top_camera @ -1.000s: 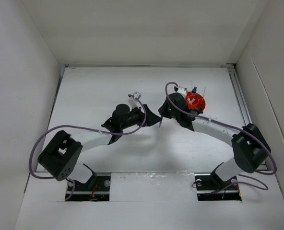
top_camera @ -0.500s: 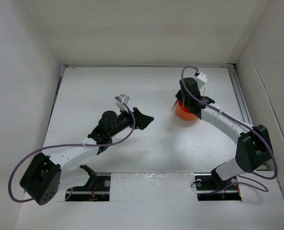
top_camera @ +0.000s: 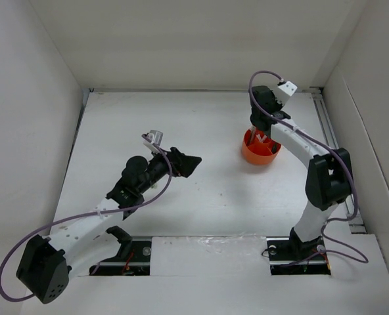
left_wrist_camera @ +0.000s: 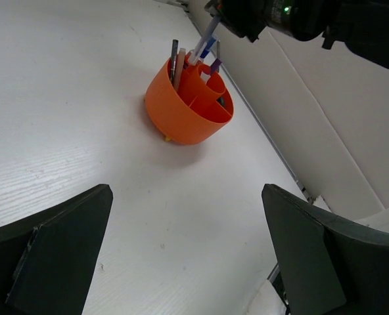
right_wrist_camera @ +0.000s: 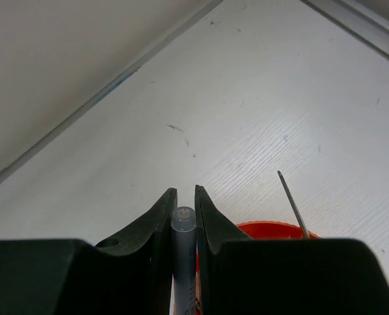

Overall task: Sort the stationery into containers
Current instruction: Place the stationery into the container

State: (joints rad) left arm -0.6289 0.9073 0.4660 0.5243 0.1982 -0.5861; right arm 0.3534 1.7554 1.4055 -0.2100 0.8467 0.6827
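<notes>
The orange tub (top_camera: 260, 151) stands at the right of the table, and several pens (left_wrist_camera: 175, 60) stand upright in its compartments (left_wrist_camera: 191, 105). My right gripper (top_camera: 260, 126) hangs directly over it, pointing down. It is shut on a grey pen (right_wrist_camera: 183, 226) held upright between the fingers (right_wrist_camera: 184, 191). The left wrist view shows that pen (left_wrist_camera: 209, 31) reaching down toward the tub. My left gripper (top_camera: 188, 163) hovers near the table's middle, well to the left of the tub. It is open with nothing between its fingers (left_wrist_camera: 186, 191).
White walls enclose the table, and a metal rail (top_camera: 329, 131) runs along the right edge close to the tub. A thin dark stick (right_wrist_camera: 293, 205) rises from the tub beside my right fingers. Bare table surface (left_wrist_camera: 83, 118) lies between my left gripper and the tub.
The two grippers were together at the table's middle. My left gripper has opened wide and drawn back to the left. My right gripper has carried the pen over the tub.
</notes>
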